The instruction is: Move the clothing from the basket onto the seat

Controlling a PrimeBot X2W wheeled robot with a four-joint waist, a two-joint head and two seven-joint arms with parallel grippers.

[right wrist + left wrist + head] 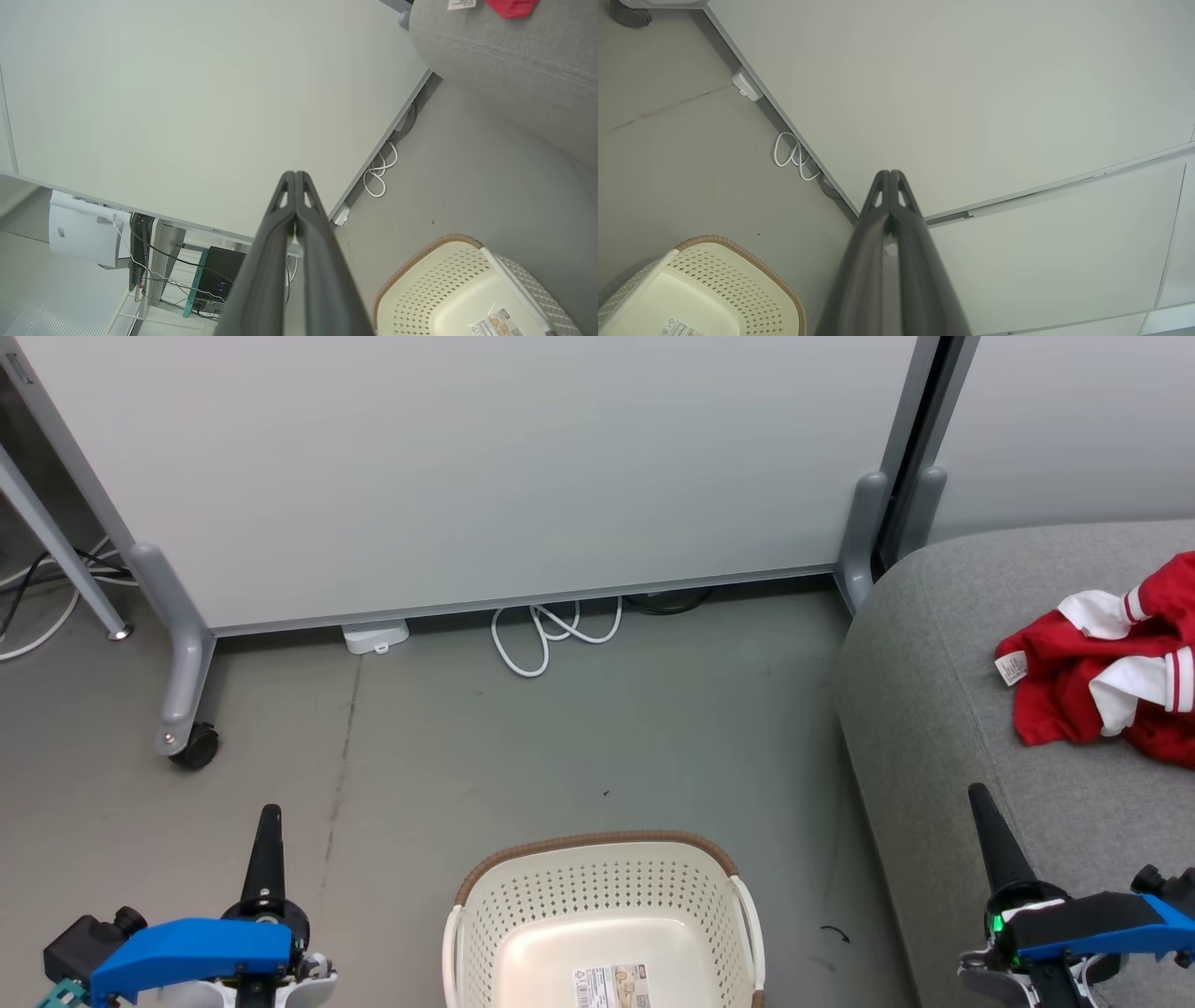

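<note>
Both grippers are pinched closed and empty: left gripper (269, 821) above the grey floor (560, 756), right gripper (982, 803) at the seat (934, 728). Red clothing (1064, 700) lies crumpled on the seat; the empty basket (597, 887) stands before a pale wheeled partition (467, 476).

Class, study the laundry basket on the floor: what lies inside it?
The basket holds a paper label on its bare floor; nothing else shows there. Its near end runs off the picture's edge, so that part stays unseen.

Clothing (1074, 665) and basket (597, 889) partly past the head view's edges
</note>
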